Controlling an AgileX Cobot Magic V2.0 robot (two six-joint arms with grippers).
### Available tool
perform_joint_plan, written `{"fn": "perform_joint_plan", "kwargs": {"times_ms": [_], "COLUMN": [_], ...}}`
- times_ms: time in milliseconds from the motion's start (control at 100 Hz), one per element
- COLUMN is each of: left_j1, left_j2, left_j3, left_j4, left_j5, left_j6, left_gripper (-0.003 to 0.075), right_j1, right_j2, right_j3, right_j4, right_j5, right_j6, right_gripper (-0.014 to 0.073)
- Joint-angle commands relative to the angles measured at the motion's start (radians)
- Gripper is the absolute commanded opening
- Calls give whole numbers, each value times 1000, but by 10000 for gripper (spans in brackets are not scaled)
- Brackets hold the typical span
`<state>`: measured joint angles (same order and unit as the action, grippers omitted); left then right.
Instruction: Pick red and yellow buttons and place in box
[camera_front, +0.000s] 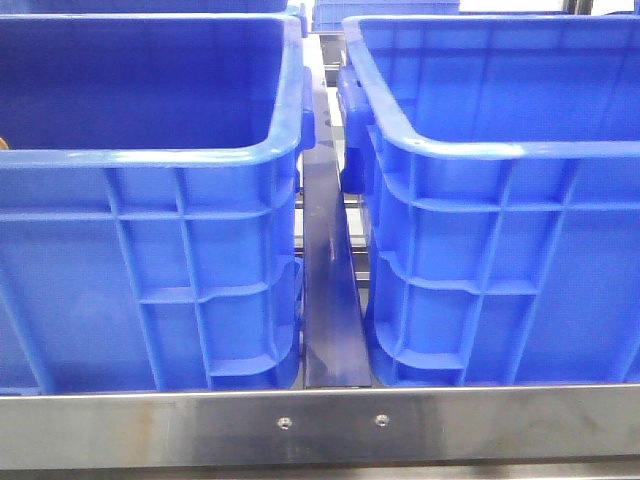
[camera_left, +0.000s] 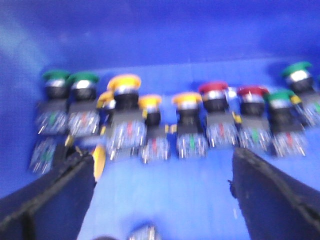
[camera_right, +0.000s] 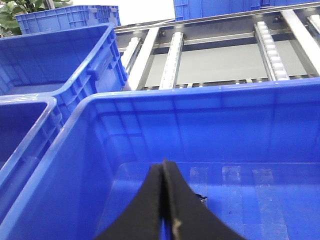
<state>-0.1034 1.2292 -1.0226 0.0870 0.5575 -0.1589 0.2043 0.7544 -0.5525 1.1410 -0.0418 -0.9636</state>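
Two blue crates, arms unseen from the front.
Only the left wrist view shows red buttons (camera_left: 234, 92) and yellow buttons (camera_left: 150, 101) beyond the spread left gripper (camera_left: 162, 195); right gripper (camera_right: 164, 200) pressed together, empty, above its crate (camera_right: 210, 100).

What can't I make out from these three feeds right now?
- Front view: the left crate and right crate walls hide their floors and both arms.
- Left wrist view: motion blur smears the buttons; their exact count and markings are unclear.
- Right wrist view: the right end effector covers the floor beneath it.

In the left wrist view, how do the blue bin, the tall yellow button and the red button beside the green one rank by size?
1. Blue bin, far the largest.
2. Yellow button, next.
3. Red button, the smallest.
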Motion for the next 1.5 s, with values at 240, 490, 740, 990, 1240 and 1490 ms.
{"fn": "perform_joint_plan", "kwargs": {"times_ms": [240, 490, 740, 990, 1240, 1490], "left_j1": [1, 60, 87, 90, 90, 90], "left_j2": [243, 305, 308, 333, 422, 447], "left_j3": [-191, -200, -200, -200, -200, -200], "left_j4": [24, 23, 29, 29, 29, 29], "left_j5": [-57, -71, -95, -97, -97, -103], "left_j6": [-14, -25, -23, -23, -23, -23], "left_gripper": [536, 536, 536, 536, 536, 492], "right_j1": [-6, -6, -6, -6, -6, -6], "right_j2": [-7, -7, -5, -5, -5, -5], "right_j3": [-26, -26, -26, -26, -26, -26], "right_j4": [-13, -13, -13, -13, -13, -13], "right_j5": [-21, -21, -21, -21, -21, -21], "right_j6": [-15, -15, -15, -15, -15, -15], "right_gripper": [-67, -67, -67, -67, -67, -67]}}
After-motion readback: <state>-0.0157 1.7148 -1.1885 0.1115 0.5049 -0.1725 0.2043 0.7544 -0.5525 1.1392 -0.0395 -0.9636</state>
